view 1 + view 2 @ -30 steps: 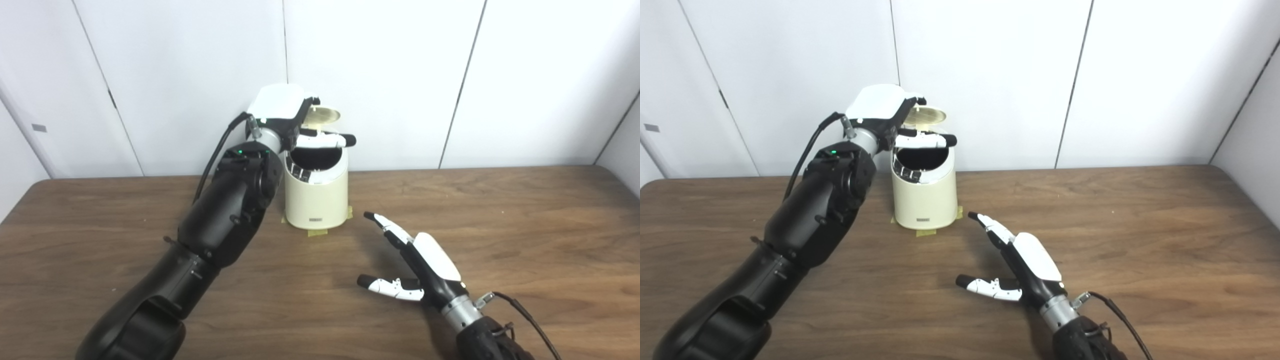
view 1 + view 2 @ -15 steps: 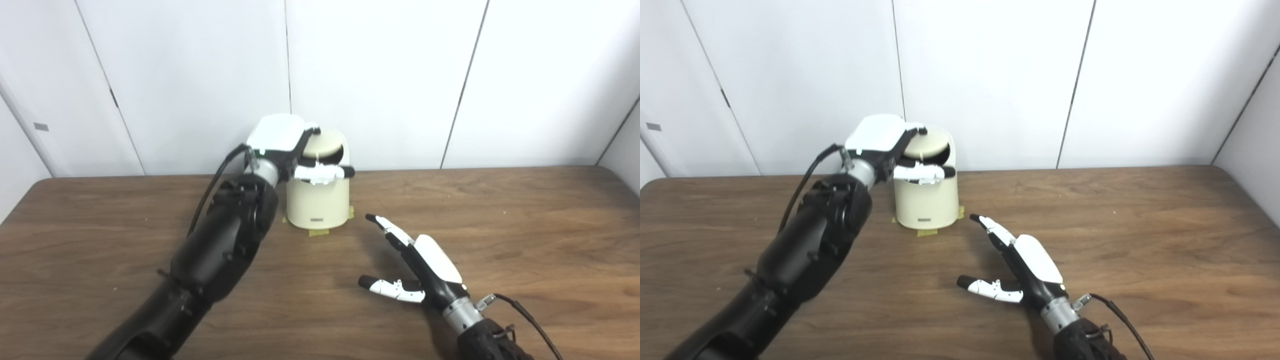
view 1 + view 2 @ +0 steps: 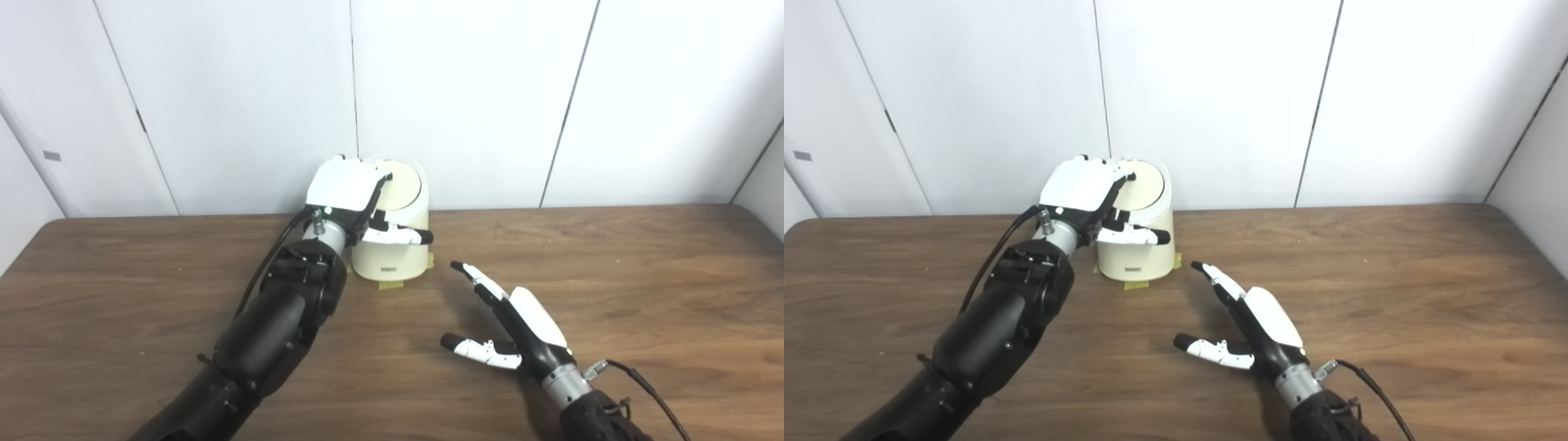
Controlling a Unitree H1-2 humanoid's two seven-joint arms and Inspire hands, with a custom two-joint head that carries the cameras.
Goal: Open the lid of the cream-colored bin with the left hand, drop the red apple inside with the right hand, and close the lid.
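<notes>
The cream-colored bin (image 3: 395, 257) stands at the back of the table against the wall. Its round lid (image 3: 402, 185) lies down flat on the bin's top. My left hand (image 3: 344, 191) rests over the lid's left edge, its thumb (image 3: 404, 235) stretched across the bin's front and gripping nothing. Nearer the front, my right hand (image 3: 520, 324) hovers low over the table, right of the bin, open and empty, with its fingers (image 3: 474, 282) pointing toward the bin. No red apple shows in either view.
The bin sits on yellowish tape (image 3: 389, 285) stuck to the brown wooden table (image 3: 643, 275). White wall panels (image 3: 465, 92) stand right behind the bin. A black cable (image 3: 643, 383) trails from my right wrist.
The lid has gone from standing open to lying shut on the bin, and my left hand came down with it. My right hand has stayed in place.
</notes>
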